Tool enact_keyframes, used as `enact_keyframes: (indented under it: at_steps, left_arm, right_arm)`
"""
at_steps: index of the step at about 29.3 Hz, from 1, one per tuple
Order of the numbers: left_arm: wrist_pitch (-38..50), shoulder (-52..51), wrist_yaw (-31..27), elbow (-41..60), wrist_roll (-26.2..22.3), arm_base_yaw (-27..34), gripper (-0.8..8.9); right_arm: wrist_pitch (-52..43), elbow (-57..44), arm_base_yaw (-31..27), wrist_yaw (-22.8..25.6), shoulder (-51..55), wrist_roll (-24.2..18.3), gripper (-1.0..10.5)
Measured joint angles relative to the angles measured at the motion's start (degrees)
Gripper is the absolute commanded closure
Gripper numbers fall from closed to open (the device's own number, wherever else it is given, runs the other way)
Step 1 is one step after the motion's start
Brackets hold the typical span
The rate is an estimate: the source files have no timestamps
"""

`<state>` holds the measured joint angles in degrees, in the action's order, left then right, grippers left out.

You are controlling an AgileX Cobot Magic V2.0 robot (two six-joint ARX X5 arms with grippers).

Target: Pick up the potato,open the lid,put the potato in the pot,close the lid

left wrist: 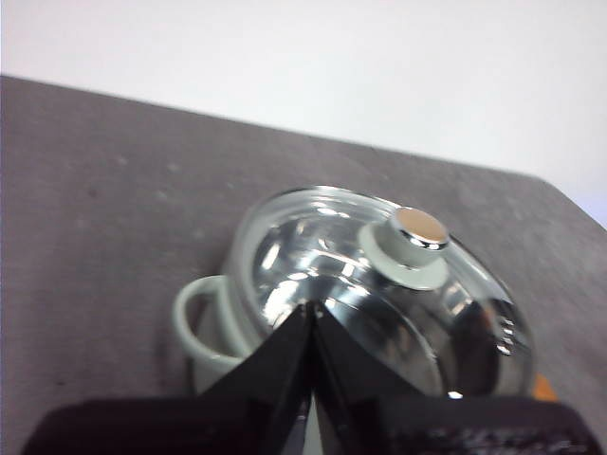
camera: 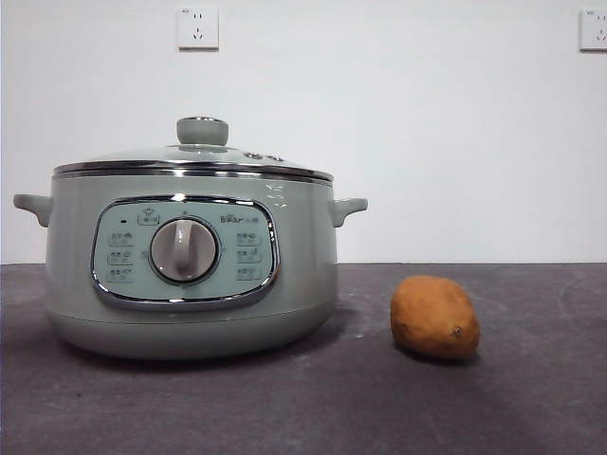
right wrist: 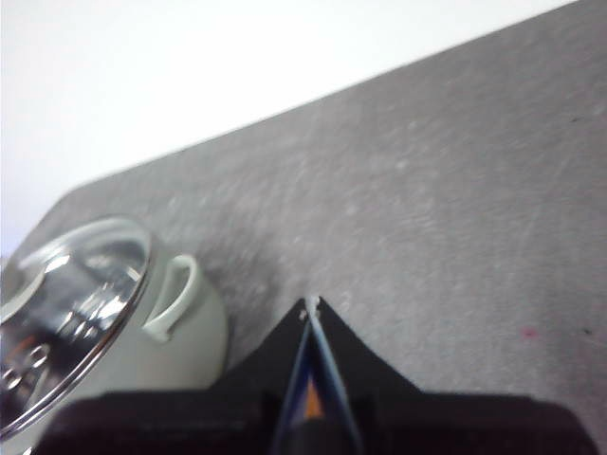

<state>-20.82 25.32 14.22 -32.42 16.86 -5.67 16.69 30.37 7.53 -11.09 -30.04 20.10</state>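
Observation:
The pale sage-green pot [camera: 190, 265] stands on the left of the table with the glass lid [camera: 194, 156] shut on it, its green knob [camera: 202, 131] on top. The orange-brown potato [camera: 434, 317] lies on the table to the right of the pot, apart from it. No arm shows in the front view. My left gripper [left wrist: 311, 311] is shut and empty, held in the air short of the pot [left wrist: 204, 327]. My right gripper [right wrist: 310, 305] is shut and empty above the table, with the pot [right wrist: 175, 327] off to one side.
The dark grey table [camera: 379, 408] runs back to a white wall with two sockets [camera: 197, 27]. The pot's side handles [camera: 347, 209] stick out at both sides. An orange sliver of the potato [left wrist: 542, 387] shows at the lid's far edge in the left wrist view.

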Motion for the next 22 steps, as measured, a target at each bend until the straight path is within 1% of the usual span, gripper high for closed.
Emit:
enact_keyframes:
  at_steps: [5,6,9,11,12,13,14,15,16,19,20,22]
  left_arm:
    - [-3.6,10.4,7.1,-7.5,-2.0,0.0,8.18]
    - [-4.3,12.7,8.8,-9.1,-2.3,0.0,8.17]
    - [-5.3,18.4,13.0,-12.3,-2.9,0.0,8.14]
    - [-5.7,20.8,15.4,-13.4,-3.0,0.0,8.13]
    - [-5.9,22.4,16.8,-14.0,-3.3,0.0,8.10]
    - [-6.0,23.6,17.3,-14.5,-3.4,-0.1,7.72]
    - [-6.0,24.2,17.4,-14.8,-3.4,-0.3,6.68]
    - [-6.0,24.4,17.3,-14.8,-3.4,-0.5,5.93]
    - [-5.9,24.4,17.3,-14.8,-3.4,-0.6,5.84]
    - [-3.8,24.4,17.3,-14.8,-3.6,-0.7,5.84]
    - [-3.0,24.4,17.3,-14.9,-3.6,-0.7,5.84]
    - [-1.7,24.4,17.3,-14.9,-3.5,-0.7,5.84]
  right_arm:
    - [8.5,9.9,0.0,-5.3,-10.4,-3.4,9.6]
    - [10.6,12.2,0.0,-7.1,-12.9,-4.5,9.6]
    - [15.0,16.8,0.0,-11.6,-18.4,-7.4,9.4]
    - [16.7,18.5,0.0,-13.4,-21.1,-8.7,9.3]
    - [17.1,19.1,0.0,-14.4,-22.8,-9.5,8.7]
    - [17.2,19.3,0.0,-15.3,-24.1,-10.1,7.3]
    - [17.4,19.3,0.0,-15.7,-25.2,-10.5,5.4]
    - [17.7,19.3,0.0,-15.8,-25.8,-10.7,4.1]
    - [18.0,19.3,0.0,-15.8,-26.2,-10.8,3.7]
    - [18.0,19.3,0.7,-15.4,-26.7,-10.9,3.8]
    - [18.0,19.4,1.9,-14.3,-27.0,-10.9,3.8]
    - [18.0,19.9,5.6,-9.7,-28.4,-10.6,3.8]
